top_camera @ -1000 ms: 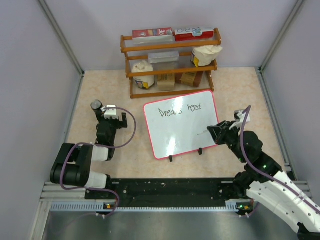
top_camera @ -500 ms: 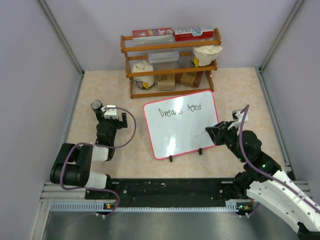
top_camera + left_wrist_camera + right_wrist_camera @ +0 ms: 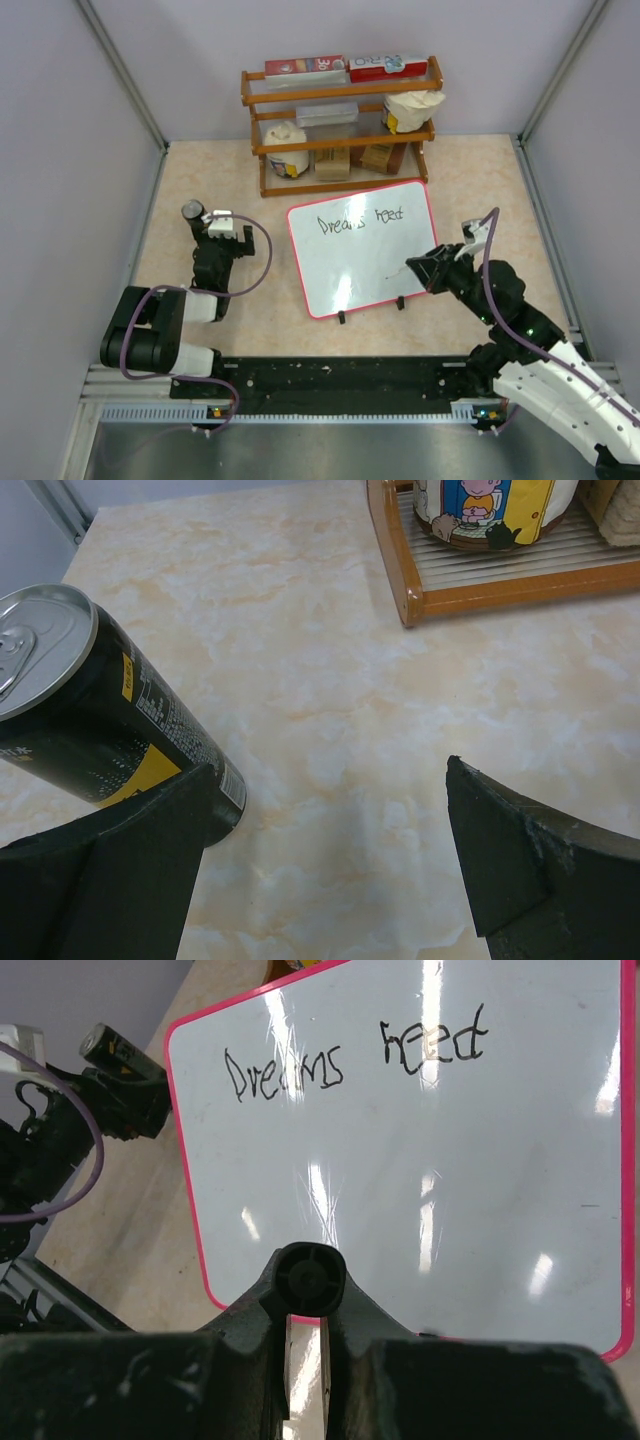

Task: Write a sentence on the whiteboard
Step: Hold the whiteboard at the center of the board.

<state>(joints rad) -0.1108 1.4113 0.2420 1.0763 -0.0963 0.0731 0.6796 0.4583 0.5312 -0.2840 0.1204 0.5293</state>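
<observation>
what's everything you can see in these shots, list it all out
whiteboard: 1, white with a red frame, propped up on the table, middle
lettering: 2 words, black, "Dreams need", near the whiteboard's far edge
marker: 1, black, clamped in the right claw over the whiteboard's near part
can: 1, black with a yellow label, on the table beside the left claw
rack: 1, brown wood, back of the table, loaded with boxes and tubs
table: 1, beige marbled, under everything
left claw: 1, black, open, holding nothing
right claw: 1, black, shut on the marker
</observation>
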